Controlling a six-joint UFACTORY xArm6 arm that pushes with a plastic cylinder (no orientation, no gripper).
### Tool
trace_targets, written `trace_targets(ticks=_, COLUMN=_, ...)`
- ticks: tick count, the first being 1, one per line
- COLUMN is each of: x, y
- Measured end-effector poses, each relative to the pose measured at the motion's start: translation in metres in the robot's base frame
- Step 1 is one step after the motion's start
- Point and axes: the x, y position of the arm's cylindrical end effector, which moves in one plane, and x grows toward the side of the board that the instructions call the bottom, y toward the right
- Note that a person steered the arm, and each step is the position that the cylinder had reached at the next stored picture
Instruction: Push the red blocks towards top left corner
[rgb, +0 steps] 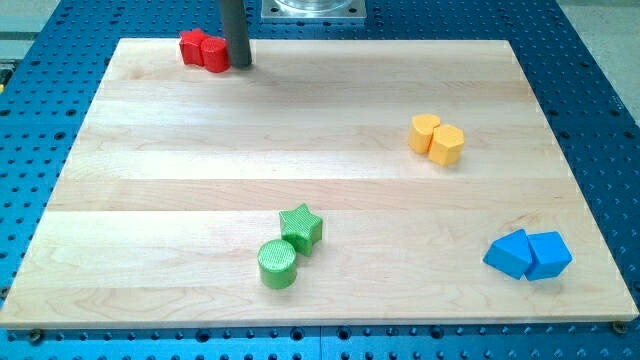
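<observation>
Two red blocks (205, 50) sit pressed together near the board's top left corner; their shapes are hard to make out, the left one looks star-like. My tip (240, 64) stands right beside them, touching or almost touching the right side of the right red block. The dark rod rises from there out of the view's top.
A wooden board (150, 200) lies on a blue perforated table. Two yellow blocks (437, 138) sit at the right. A green star (301, 227) and a green cylinder (278, 264) sit at bottom centre. Two blue blocks (528, 254) sit at bottom right.
</observation>
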Motion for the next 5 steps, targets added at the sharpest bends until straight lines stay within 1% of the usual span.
trace_targets(ticks=1, x=-0.005, y=-0.012)
trace_targets(ticks=2, x=-0.036, y=-0.004)
trace_targets(ticks=3, x=-0.035, y=-0.042)
trace_targets(ticks=4, x=-0.023, y=-0.01)
trace_targets(ticks=5, x=-0.023, y=0.12)
